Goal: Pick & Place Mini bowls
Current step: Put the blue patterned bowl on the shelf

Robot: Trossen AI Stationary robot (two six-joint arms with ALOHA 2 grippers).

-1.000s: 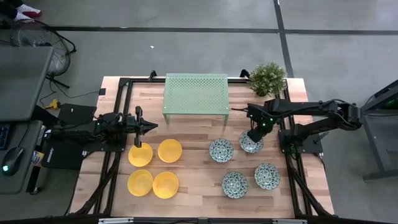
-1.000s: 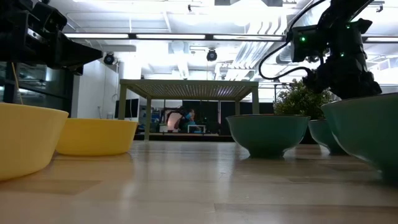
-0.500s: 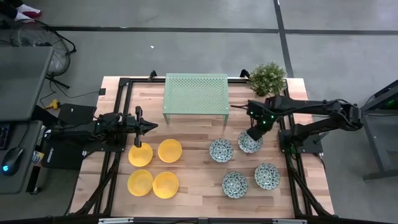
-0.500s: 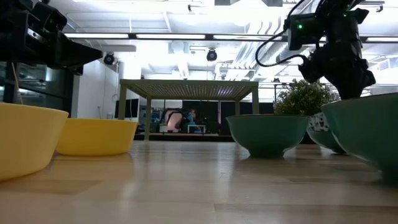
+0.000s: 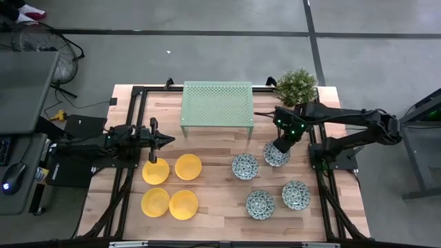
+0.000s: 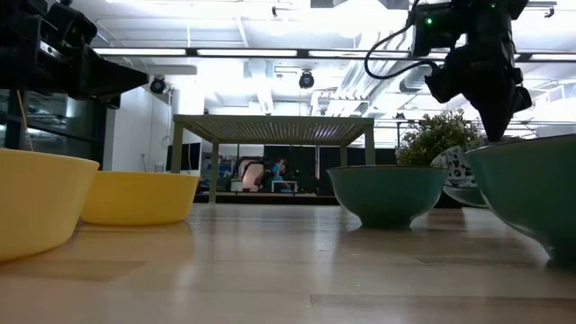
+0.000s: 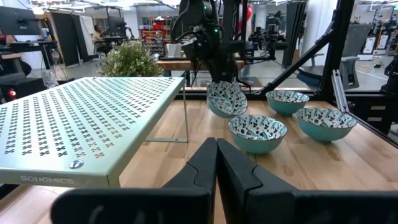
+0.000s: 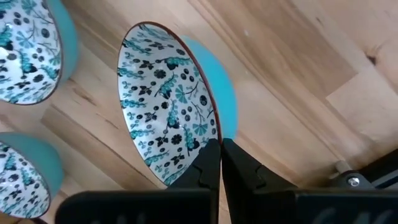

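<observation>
The right tool (image 5: 280, 147) is pinching the rim of 1 patterned mini bowl (image 5: 275, 156) and holding it tilted, clear of the desk (image 5: 213, 148), just in front of the potted plant (image 5: 297, 85); in the right wrist view its 2 fingers (image 8: 208, 163) are clamping the rim with the blue-grey and white inside facing the camera. So the step in hand looks like the lift and carry of this bowl, the picking being done. The other 3 patterned bowls (image 5: 244, 166) are sitting on the right half of the desk, and the 4 yellow bowls (image 5: 188, 166) are lying in a group on the left half. The next move probably calls for carrying the bowl toward the pale green perforated rack (image 5: 217, 103) at the back middle, keeping the thin rim grip from slipping, though the goal spot is only a guess. The left tool (image 5: 167, 140) is waiting clenched and holding nothing, above the yellow group. The desk is pale wood planks edged by a black frame, and beyond it a bright workshop with ceiling lights and other benches is showing.
</observation>
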